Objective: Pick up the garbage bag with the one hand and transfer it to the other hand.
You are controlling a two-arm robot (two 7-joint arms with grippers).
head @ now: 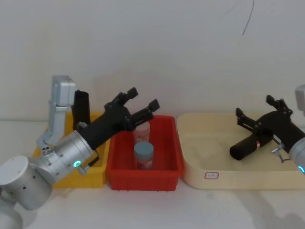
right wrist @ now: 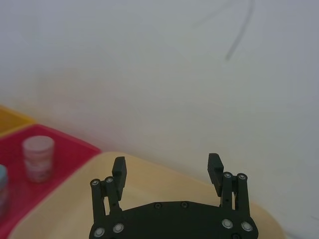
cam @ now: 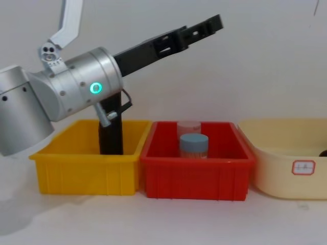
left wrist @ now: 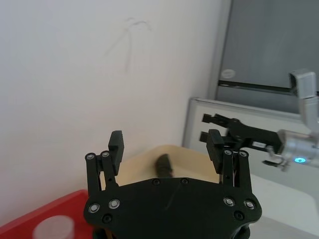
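The garbage bag [cam: 111, 135] stands upright in the yellow bin [cam: 82, 173] near the desk's left edge, probably light, crinkly and slippery, so the wide-open, empty left hand [head: 143, 98] should pinch mid-roll; the right hand [head: 259, 109] hangs open near the right edge.

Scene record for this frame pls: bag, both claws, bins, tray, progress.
garbage bag: upright in the yellow bin, not gripped
left claw: open, empty, raised and angled up above the red bin
right claw: open, empty, above the cream tray
red bin contents: blue-lidded jar in front, pale jar behind it
cream tray contents: dark roll-like object lying on its side
progress: pick not yet done, bag untouched
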